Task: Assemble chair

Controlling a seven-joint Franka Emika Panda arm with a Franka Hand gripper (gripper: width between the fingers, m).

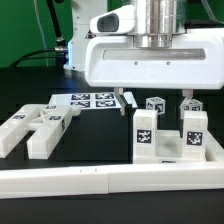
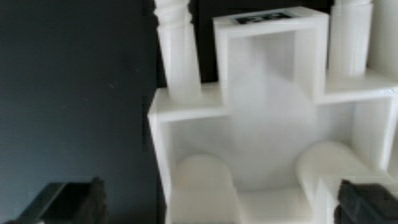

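The part-built chair stands upright at the exterior view's right. It is made of white blocky pieces with black-and-white tags, with a tagged cube behind it. My gripper hangs just above and behind it, open, with one dark finger on each side. In the wrist view the white chair body fills the space between the fingers, with its posts and a tag at the far end. The gripper holds nothing. A dark gap shows between one finger and the chair.
One loose H-shaped white chair piece lies on the black table at the exterior view's left. The marker board lies flat behind it. A long white rail runs along the front edge.
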